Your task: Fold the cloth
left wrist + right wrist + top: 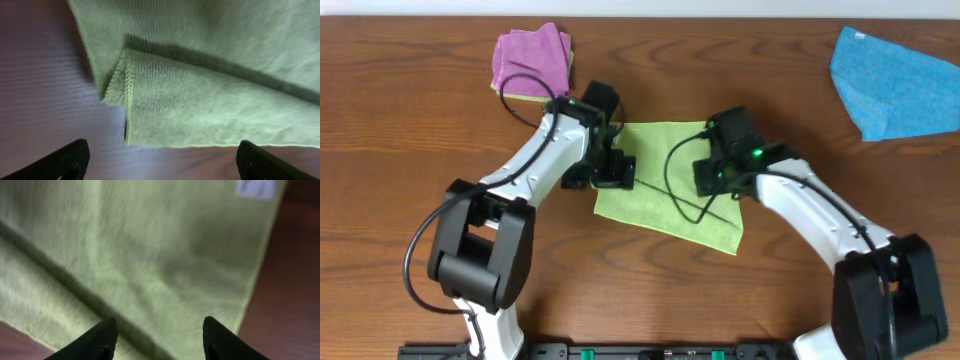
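Brown wooden table (410, 90) was spread beneath both arms. At its centre the lime-green soft cloth (655, 205) was laid, one layer doubled over at its front edge. The left gripper (160, 167) was held over the cloth's left side, jaws spread wide on nothing. The right gripper (157, 340) was poised over the cloth's right side, jaws apart, a small white tag (256, 187) beyond. Farther back, a folded pink-purple cloth (530, 60) was seen left, a bright blue cloth (890, 80) right.
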`<state>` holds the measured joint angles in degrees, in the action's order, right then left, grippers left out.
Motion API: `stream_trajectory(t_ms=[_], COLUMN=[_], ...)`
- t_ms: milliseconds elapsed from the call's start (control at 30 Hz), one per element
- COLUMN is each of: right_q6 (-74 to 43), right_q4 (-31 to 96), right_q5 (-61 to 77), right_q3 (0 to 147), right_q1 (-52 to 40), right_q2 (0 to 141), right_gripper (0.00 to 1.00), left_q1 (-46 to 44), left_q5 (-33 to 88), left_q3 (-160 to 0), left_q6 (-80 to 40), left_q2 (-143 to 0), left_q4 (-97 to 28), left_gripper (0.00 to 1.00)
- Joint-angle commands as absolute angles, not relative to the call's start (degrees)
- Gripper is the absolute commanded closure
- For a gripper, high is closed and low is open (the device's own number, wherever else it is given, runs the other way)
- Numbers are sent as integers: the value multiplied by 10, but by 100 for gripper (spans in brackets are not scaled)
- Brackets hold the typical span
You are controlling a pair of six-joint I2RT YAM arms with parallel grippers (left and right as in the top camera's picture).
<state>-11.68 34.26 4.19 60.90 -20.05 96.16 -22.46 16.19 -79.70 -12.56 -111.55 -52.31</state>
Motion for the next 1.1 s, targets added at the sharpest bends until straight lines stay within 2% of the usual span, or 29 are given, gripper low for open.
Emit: stream_trajectory(t_ms=[0, 267, 333, 367, 467, 533, 600, 633, 700, 767, 1067], right_q6=[-96, -85, -85, -85, -85, -85, -85, -85, -85, -85, -85], right_q4=[328, 310, 305, 303, 300, 300, 300, 300, 299, 297, 287], right_q5=[80, 84, 84, 84, 84, 84, 84, 84, 84, 84, 77], right_q3=[610, 611, 611, 611, 611, 611, 611, 611, 611, 611, 611], right_q1=[-175, -157, -157, -157, -157, -157, -157, -157, -157, -157, -157], right_q2=[959, 960, 961, 962, 965, 966, 966, 967, 967, 967, 967], right_gripper=[43, 43, 43, 43, 43, 43, 43, 43, 43, 43, 42], left_q1=[-224, -226, -226, -226, -226, -226, -226, -226, -226, -226, -226], left_q5=[197, 263, 269, 269, 268, 268, 268, 268, 268, 269, 298], left_q3=[-751, -728, -728, -728, -728, -726, -724, -724, -724, -724, -724], left_q6=[-100, -102, -102, -103, -102, -103, -102, -102, -102, -102, -93], left_q2=[-1112, -1112, -1112, -1112, -1113, -1113, -1113, -1113, -1113, -1113, -1112], left_q4=[-502, -457, -451, -449, -447, -448, -454, -462, -477, -505, -592], left_gripper=[5, 5, 0, 10, 23, 39, 45, 52, 57, 94, 94])
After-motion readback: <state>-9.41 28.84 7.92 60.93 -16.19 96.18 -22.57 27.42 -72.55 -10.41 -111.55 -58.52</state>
